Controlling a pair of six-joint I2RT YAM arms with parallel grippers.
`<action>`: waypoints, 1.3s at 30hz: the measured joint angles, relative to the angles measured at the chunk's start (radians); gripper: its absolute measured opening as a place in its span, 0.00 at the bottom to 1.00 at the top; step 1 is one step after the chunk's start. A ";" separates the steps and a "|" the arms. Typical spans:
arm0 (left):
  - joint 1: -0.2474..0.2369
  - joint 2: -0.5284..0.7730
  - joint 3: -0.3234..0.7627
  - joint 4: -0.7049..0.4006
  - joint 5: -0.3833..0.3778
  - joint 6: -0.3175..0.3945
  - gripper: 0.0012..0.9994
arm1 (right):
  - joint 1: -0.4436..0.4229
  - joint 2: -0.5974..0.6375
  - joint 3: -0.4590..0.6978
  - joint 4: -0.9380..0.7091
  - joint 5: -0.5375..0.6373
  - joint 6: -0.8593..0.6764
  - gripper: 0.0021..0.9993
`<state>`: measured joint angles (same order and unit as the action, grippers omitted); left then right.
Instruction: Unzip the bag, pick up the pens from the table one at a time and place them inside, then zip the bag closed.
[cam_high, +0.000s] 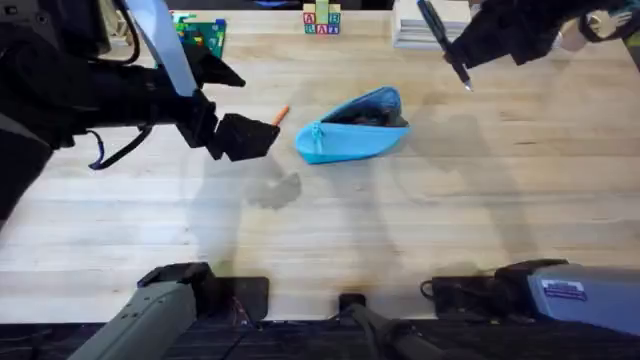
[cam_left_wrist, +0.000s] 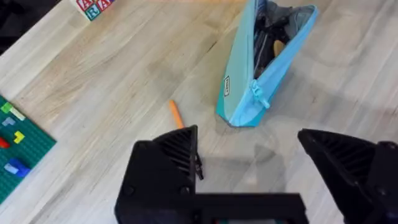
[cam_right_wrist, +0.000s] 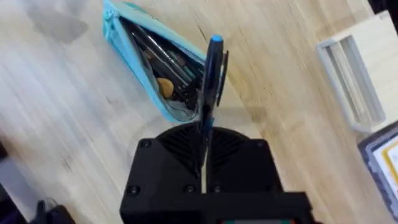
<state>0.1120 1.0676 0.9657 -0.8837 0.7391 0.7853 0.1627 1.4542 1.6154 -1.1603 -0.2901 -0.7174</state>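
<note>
The bag lies unzipped mid-table; the right gripper clamps a dark pen above it (not yet in). The orange pen waits beside the left gripper, its fingers spread.

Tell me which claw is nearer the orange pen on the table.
Left. The left claw hovers open right beside the orange pen; the right claw, gripping a dark pen, is beyond the bag.
</note>
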 joint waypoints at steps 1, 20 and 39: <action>0.000 0.000 0.000 0.000 0.000 0.000 1.00 | 0.000 0.007 0.000 0.000 -0.009 -0.023 0.03; 0.000 0.000 0.000 0.000 0.000 0.000 1.00 | 0.000 0.095 0.000 0.003 -0.216 -0.483 0.03; 0.000 0.000 0.000 0.000 0.000 0.000 1.00 | 0.063 0.224 0.000 0.038 -0.230 -0.570 0.03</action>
<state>0.1120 1.0678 0.9657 -0.8837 0.7391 0.7853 0.2253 1.6779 1.6157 -1.1221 -0.5205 -1.2873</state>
